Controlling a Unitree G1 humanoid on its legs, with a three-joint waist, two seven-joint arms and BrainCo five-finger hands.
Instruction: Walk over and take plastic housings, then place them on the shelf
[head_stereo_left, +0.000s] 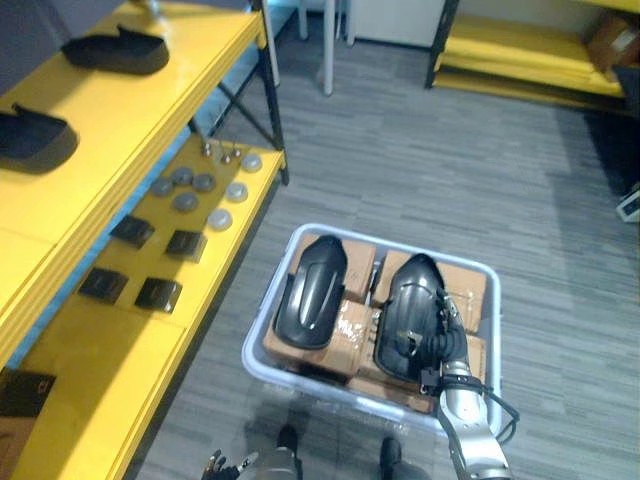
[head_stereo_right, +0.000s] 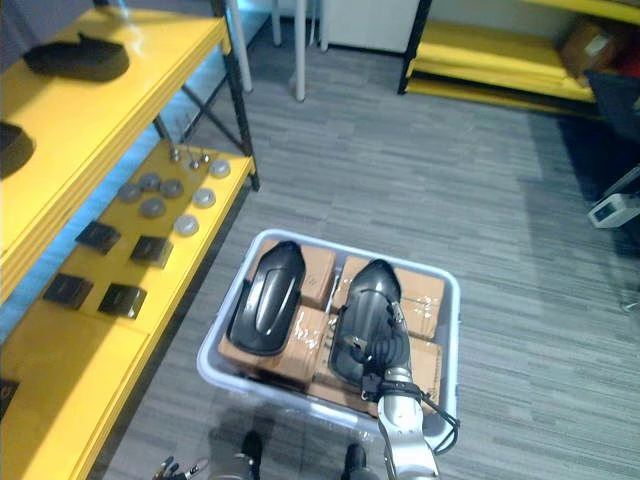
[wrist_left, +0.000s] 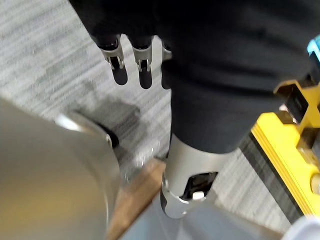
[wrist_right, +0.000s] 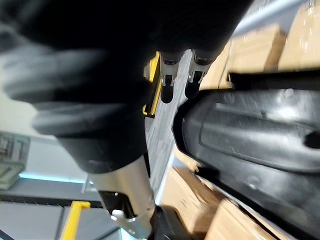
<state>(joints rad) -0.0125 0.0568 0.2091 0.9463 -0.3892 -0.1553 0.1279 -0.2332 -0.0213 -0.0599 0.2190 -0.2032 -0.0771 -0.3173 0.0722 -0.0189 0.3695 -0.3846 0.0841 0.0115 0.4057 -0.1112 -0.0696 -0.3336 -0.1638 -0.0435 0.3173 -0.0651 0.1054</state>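
Two black housings (head_stereo_left: 310, 292) on cardboard boxes (head_stereo_left: 352, 325) in pale bin (head_stereo_left: 320, 392), right hand (head_stereo_left: 440, 335) straight-fingered atop one

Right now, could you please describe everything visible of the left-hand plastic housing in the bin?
The left plastic housing is a glossy black, elongated shell with a raised centre panel and rounded ends. It lies domed side up, lengthwise, on brown cardboard boxes inside the pale bin, apart from the second housing.
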